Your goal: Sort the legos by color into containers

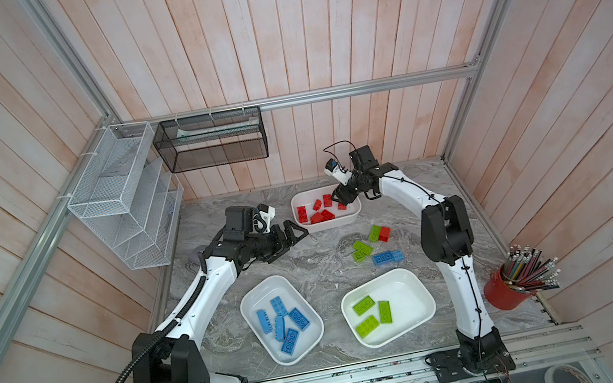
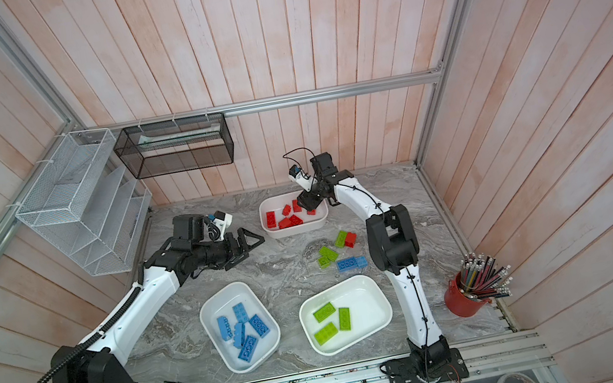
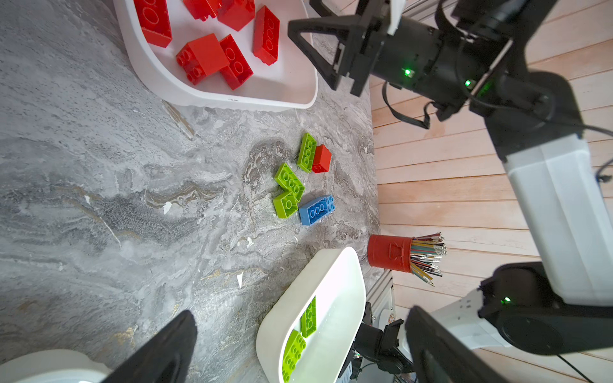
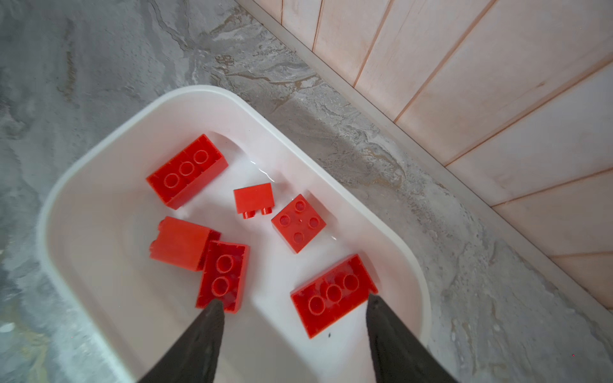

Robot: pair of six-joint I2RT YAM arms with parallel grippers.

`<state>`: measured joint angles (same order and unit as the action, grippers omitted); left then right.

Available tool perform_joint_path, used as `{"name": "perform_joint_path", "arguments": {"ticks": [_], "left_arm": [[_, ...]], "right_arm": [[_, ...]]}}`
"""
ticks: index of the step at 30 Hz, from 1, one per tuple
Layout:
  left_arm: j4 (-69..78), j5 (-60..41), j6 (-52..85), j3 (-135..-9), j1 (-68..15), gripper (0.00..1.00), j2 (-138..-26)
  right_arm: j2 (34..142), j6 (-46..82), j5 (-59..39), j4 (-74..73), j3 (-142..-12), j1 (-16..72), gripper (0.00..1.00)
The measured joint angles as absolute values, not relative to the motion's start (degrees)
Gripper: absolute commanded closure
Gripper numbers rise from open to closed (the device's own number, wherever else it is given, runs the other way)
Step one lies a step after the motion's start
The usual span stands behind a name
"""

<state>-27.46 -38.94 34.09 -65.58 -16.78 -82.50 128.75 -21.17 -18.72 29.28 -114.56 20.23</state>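
Two wire mesh baskets hang on the walls at far left, a white basket and a black basket. Nearer than these, the left gripper hovers above the marbled table, just left of the far tub. Its claw is spread wide and holds nothing.

The near left tub, white, holds five blue bricks in a jumble, some overlapping. The far tub, at the far middle, holds six red bricks.

The right gripper hangs over this tub's right end with its claw released. Nothing is clamped between the fingers, and one red brick lies on the tub floor beneath them.

On the bare table, right of centre, between the far tub and the near right tub, lie the unsorted pieces. A loose green brick touches a loose red brick. Two more green bricks lie against each other, and two loose blue bricks lie just beside them.

The near right tub holds three green bricks lying flat. At the near right edge stands a red pencil cup, full of pencils.
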Motion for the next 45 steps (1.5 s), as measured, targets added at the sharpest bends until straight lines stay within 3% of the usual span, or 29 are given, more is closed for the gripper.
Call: {"name": "perform_joint_path", "arguments": {"ticks": [9, 16, 23, 45], "left_arm": [[-27.73, -38.79, 34.04, -65.58, -16.49, 0.0, -82.5], [-27.9, -38.81, 33.61, -65.58, -16.38, 0.0, -82.5], [-27.92, -38.81, 33.12, -65.56, -16.16, 0.0, -82.5], [-28.53, -38.79, 32.1, -64.47, -15.75, 0.0, -82.5]], "right_arm": [[97.06, -3.29, -16.56, 26.92, -81.82, 25.36, 0.32], [86.06, 9.85, -14.96, 27.83, -64.34, 31.16, 0.32], [85.1, 14.66, -13.52, 29.19, -55.31, 33.32, 0.33], [102.26, 13.32, -2.74, 23.38, -61.08, 33.23, 0.4]]}}
